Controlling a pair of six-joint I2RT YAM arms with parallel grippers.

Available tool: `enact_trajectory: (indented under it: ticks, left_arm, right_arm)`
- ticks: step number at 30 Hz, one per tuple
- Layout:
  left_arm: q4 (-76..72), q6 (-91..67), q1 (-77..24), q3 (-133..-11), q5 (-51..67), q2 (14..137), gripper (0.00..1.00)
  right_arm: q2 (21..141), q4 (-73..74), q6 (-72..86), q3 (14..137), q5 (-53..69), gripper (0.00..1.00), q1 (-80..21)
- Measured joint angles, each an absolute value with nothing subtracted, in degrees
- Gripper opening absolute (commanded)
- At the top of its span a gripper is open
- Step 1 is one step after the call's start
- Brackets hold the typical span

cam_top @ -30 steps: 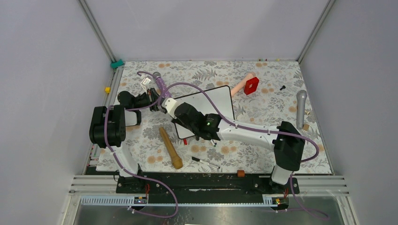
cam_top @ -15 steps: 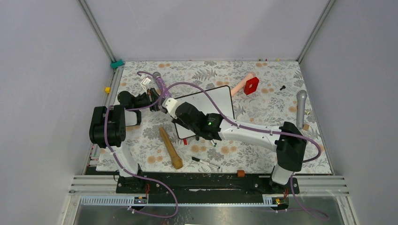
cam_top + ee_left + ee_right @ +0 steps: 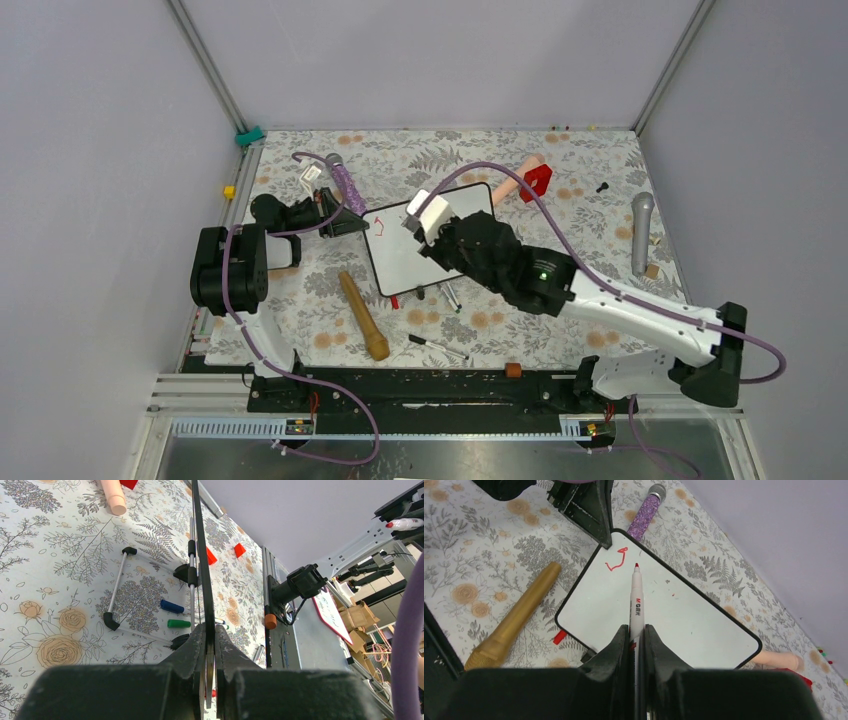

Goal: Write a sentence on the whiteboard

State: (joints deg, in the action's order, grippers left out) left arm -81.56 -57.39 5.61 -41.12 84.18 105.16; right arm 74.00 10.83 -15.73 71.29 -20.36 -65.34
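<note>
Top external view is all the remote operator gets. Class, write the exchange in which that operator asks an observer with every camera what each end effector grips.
Operator: From above, the right arm hides its own tip. What is it gripping?
Observer: The right end effector is shut on a white marker with a red tip, pointed at the whiteboard.
Operator: And on the left? I only see it at the board's corner.
Observer: The left end effector is shut on the whiteboard's thin black frame, the edge clamped between its fingers.

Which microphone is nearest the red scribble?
The purple microphone, just beyond the marked corner of the whiteboard; the gold one lies farther off, the grey one farthest.
</note>
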Motion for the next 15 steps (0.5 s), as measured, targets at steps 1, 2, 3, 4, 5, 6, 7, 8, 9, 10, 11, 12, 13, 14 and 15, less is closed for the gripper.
enact_trajectory:
  ticks: [1, 2, 3, 4, 5, 6, 7, 8, 9, 10, 11, 12, 13, 14, 15]
  left_arm:
    - [-81.56, -57.39, 5.61, -41.12, 84.18, 105.16, 0.00]
    - [-81.56, -57.41, 5.61, -41.12, 84.18, 105.16, 0.00]
    - [-81.56, -57.41, 5.61, -41.12, 84.18, 105.16, 0.00]
    - [-81.56, -57.39, 5.61, -41.12, 84.18, 105.14, 0.00]
    - [-81.56, -57.39, 5.61, -41.12, 84.18, 105.14, 0.00]
    - [-81.56, -57.39, 5.61, -41.12, 84.18, 105.14, 0.00]
    - [-81.56, -57.39, 5.58, -41.10, 84.18, 105.10, 0.00]
    - [-81.56, -57.36, 5.58, -41.06, 84.18, 105.06, 0.00]
    - [-81.56, -57.28, 5.58, -40.95, 84.16, 104.92, 0.00]
    - [-81.56, -57.21, 5.58, -40.73, 84.12, 104.71, 0.00]
    - [-81.56, -57.08, 5.58, -40.58, 84.14, 104.47, 0.00]
    - [-81.58, -56.97, 5.56, -40.47, 84.16, 104.27, 0.00]
    - [-81.60, -56.93, 5.56, -40.40, 84.16, 104.16, 0.00]
    - [-81.58, -56.88, 5.56, -40.36, 84.18, 104.01, 0.00]
    - [-81.58, -56.84, 5.56, -40.36, 84.18, 103.96, 0.00]
  right_arm:
    - [72.51, 11.44, -15.70, 70.61, -19.75, 0.00, -65.23]
    - [71.37, 11.92, -15.57, 69.97, -19.16, 0.00, -65.17]
    - [70.50, 12.47, -14.87, 69.38, -18.72, 0.00, -65.12]
    - [70.04, 13.08, -14.00, 68.99, -18.41, 0.00, -65.12]
    - [69.95, 13.85, -12.91, 68.90, -18.04, 0.00, -65.10]
    - [70.28, 14.48, -12.10, 68.95, -17.45, 0.00, -65.08]
    - [70.87, 14.94, -11.75, 69.17, -17.37, 0.00, -65.08]
    - [72.03, 15.55, -11.42, 69.69, -17.76, 0.00, -65.08]
    - [73.93, 16.10, -11.03, 70.70, -18.48, 0.00, -65.08]
    - [75.70, 16.16, -10.76, 71.40, -19.00, 0.00, -65.08]
    - [77.60, 16.14, -10.41, 71.90, -19.14, 0.00, -65.04]
    - [79.05, 16.03, -10.20, 71.96, -18.90, 0.00, -64.97]
    - [80.20, 15.86, -10.02, 71.70, -18.39, 0.00, -64.97]
    - [80.99, 15.55, -9.91, 71.18, -17.78, 0.00, -64.95]
    - [81.58, 14.76, -9.76, 70.30, -16.95, 0.00, -64.93]
